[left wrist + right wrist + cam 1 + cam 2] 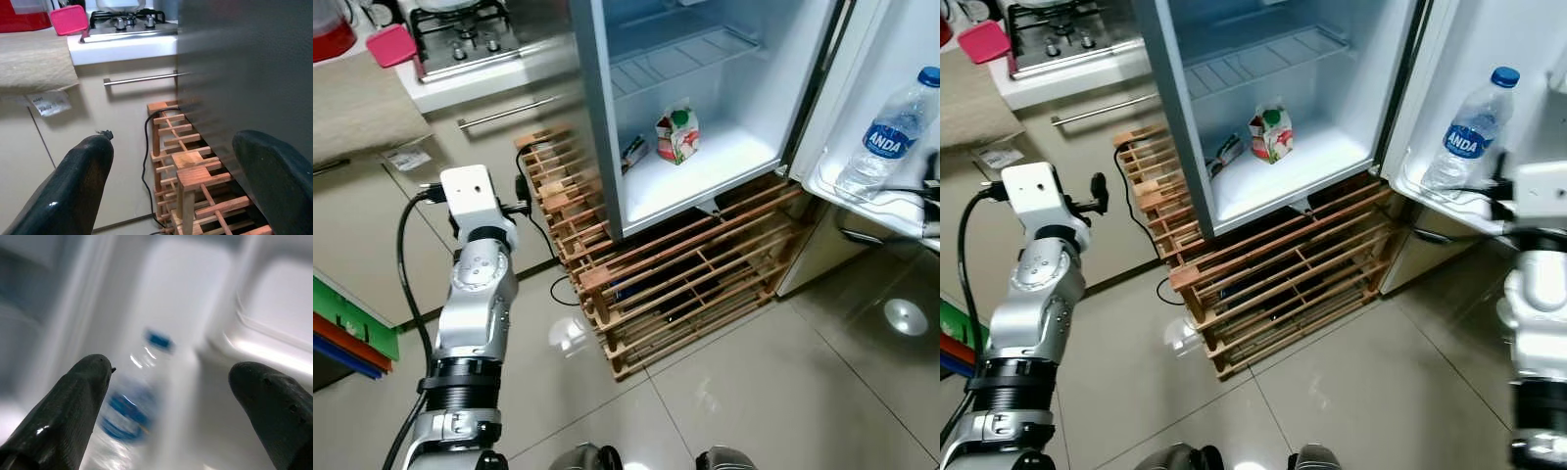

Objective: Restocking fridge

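Head views: our water bottle (1469, 132) stands in the fridge door shelf (1449, 201), carton (1271, 133) inside the fridge.

R wrist: right gripper (168, 406) spread, bottle ahead, blurred; a bump could tip it.

L wrist: left gripper (171, 186) spread by the wooden rack (195, 176), idle.

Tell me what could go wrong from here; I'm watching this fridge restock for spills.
1. The water bottle leans in the door shelf; a nudge from the open right claw could tip it out.
2. The left claw hangs near the wooden rack and black cable, and might snag them.
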{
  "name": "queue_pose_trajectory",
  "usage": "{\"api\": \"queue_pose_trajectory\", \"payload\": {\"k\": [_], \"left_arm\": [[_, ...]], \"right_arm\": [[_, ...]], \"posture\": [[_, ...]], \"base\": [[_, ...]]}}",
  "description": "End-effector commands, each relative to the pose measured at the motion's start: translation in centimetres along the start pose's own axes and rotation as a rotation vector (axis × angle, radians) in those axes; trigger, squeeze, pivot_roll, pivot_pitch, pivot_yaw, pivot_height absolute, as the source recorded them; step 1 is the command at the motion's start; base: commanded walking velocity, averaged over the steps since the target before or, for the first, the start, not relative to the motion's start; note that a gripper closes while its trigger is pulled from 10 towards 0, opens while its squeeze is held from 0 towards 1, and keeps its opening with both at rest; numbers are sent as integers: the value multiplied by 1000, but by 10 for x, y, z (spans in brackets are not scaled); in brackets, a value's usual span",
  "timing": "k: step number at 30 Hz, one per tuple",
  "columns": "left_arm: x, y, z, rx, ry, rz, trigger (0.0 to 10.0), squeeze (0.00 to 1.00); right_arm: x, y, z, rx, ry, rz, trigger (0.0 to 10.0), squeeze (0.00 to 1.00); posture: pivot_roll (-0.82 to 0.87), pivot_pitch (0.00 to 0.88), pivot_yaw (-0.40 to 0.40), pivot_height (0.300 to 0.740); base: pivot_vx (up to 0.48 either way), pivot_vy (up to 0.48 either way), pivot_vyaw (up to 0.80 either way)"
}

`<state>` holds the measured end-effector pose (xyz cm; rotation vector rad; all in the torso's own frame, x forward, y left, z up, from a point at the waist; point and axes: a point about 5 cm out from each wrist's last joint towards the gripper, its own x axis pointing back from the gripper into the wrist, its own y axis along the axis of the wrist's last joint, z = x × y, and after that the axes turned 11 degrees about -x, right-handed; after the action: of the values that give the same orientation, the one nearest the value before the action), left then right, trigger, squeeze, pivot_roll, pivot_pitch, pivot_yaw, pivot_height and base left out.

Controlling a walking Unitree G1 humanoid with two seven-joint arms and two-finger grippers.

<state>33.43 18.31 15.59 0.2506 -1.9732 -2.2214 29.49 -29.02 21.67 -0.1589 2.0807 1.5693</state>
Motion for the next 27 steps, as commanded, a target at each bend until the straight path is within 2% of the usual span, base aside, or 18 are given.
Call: {"api": "queue_pose_trajectory", "payload": {"k": [1,2,3,4,5,6,7,9,14,15,17,18,19,21,22,23,25,27], "left_arm": [[1,2,4,-5,11,-21,10000,0],[1,2,3,-7,7,-25,10000,0],[0,1,0,-48,-8,-24,10000,0],[0,1,0,-48,-8,-24,10000,0],[0,0,-2,-94,-5,-36,10000,0],[0,0,-2,-94,-5,-36,10000,0],[-1,0,-1,-112,-2,-41,10000,0],[-3,1,4,-78,28,-51,10000,0],[1,1,1,-59,19,-74,10000,0],[2,-7,-5,-39,-45,-55,10000,0],[4,-14,-7,-52,-78,-30,10000,0],[6,-25,-11,-49,-128,13,10000,0],[6,-25,-11,-49,-128,13,10000,0],[12,-25,-20,-42,-204,0,10000,0],[12,-25,-20,-42,-204,0,10000,0],[16,-23,-27,-86,-243,-20,10000,0],[17,-23,-29,-102,-254,-28,10000,0],[20,-29,-32,-97,-272,-3,10000,0]], "right_arm": [[10,8,30,-141,31,-17,10000,0],[16,7,45,-195,60,4,10000,0],[27,-1,61,-256,94,60,10000,0],[27,-1,61,-256,94,60,10000,0],[46,-18,85,-346,142,185,10000,0],[46,-18,85,-346,142,185,10000,0],[57,-28,98,-397,165,252,10000,0],[78,-49,124,-443,267,397,10000,0],[83,-58,134,-413,349,452,10000,0],[82,-64,135,-409,360,471,10000,0],[80,-64,135,-402,360,472,10000,0],[72,-62,137,-414,363,459,10000,0],[72,-62,137,-414,363,459,10000,0],[59,-54,140,-405,391,412,10000,20],[59,-54,140,-405,391,412,10000,20],[49,-50,139,-395,401,382,10000,31],[45,-48,139,-392,401,370,10000,35],[36,-46,137,-407,387,343,10000,125]], "posture": [[-157,99,95,740],[-157,97,94,740],[-156,87,85,740],[-156,87,85,740],[-150,83,78,740],[-150,83,78,740],[-147,77,70,740],[-133,61,42,740],[-123,57,20,740],[-106,52,-9,740],[-104,50,-17,740],[-96,51,-29,740],[-96,51,-29,740],[-84,71,-31,740],[-84,71,-31,740],[-80,78,-26,740],[-80,81,-25,740],[-80,84,-16,740]], "base": [[0,0,0],[0,0,0],[0,0,0],[0,0,0],[0,0,0],[0,0,0],[0,0,0],[0,0,713],[0,0,638],[0,0,569],[0,0,547],[0,0,513],[0,0,513],[0,0,491],[0,0,494],[0,0,475],[0,0,475],[0,0,466]]}}
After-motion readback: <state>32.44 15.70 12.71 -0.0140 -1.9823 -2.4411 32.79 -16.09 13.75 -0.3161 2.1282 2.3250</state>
